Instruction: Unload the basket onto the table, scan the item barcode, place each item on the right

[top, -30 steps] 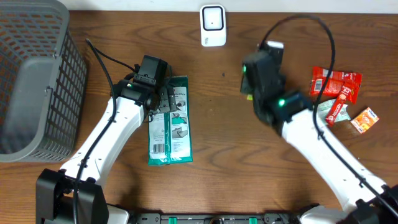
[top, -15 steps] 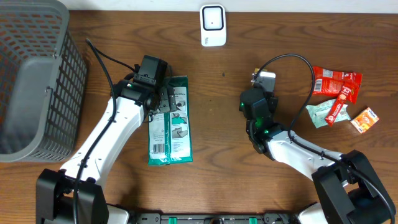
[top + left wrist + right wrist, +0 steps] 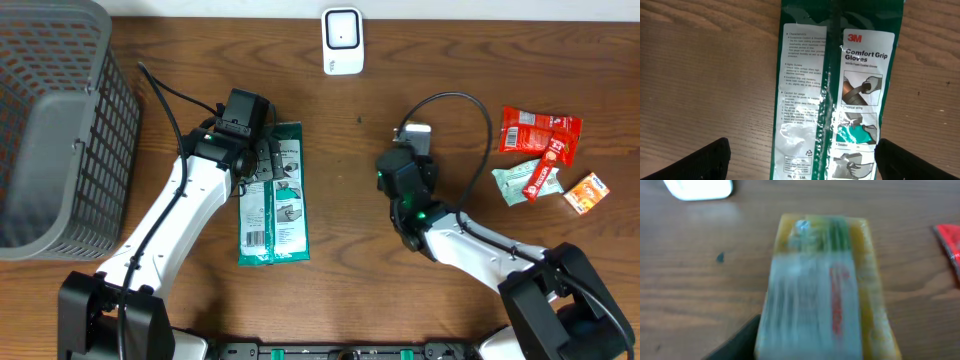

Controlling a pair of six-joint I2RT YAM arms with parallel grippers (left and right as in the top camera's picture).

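— Where is the item?
— The yellow packet (image 3: 825, 290) is blurred, close before my right end effector (image 3: 400, 168); the scanner (image 3: 342, 40) is farther off. Whether I hold it, I cannot tell.
— And the left?
— My left end effector (image 3: 802, 160) has its 2 fingers spread wide over the glove pack (image 3: 840, 90) on the worktop (image 3: 450, 60), gripping nothing.

A yellow packet (image 3: 825, 290) with a pale label and red print, perhaps a snack, fills the centre of the right wrist view, badly blurred. The white scanner (image 3: 342, 40) sits at the overhead's top centre.
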